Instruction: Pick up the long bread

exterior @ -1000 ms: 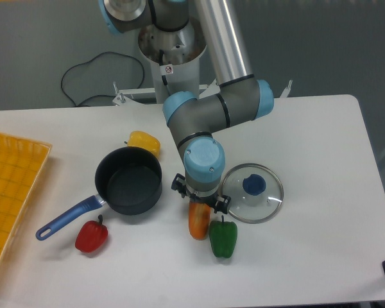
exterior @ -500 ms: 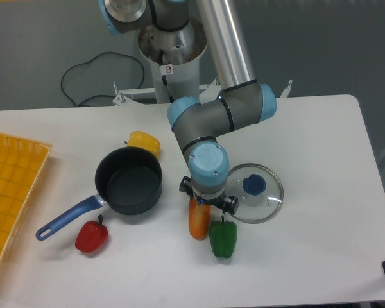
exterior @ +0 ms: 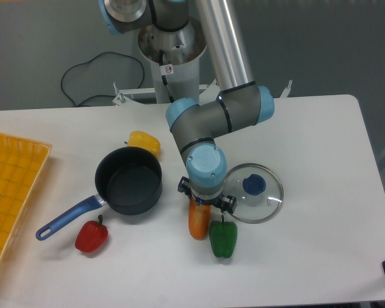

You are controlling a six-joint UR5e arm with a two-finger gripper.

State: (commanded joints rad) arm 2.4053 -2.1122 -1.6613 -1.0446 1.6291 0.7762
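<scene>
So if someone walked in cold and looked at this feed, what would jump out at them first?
Probably the big grey and blue arm reaching down mid-table, its wrist directly over the long bread and the gripper open around its top, so the bread is not gripped. Next, the bright colours around it: a green pepper right beside the bread, a red pepper near the dark pot, and a glass lid just right of the wrist.

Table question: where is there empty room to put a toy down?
The table is bare on the right, past the glass lid, and along the front edge. It is crowded in the middle, around the pot, long bread and green pepper.
</scene>
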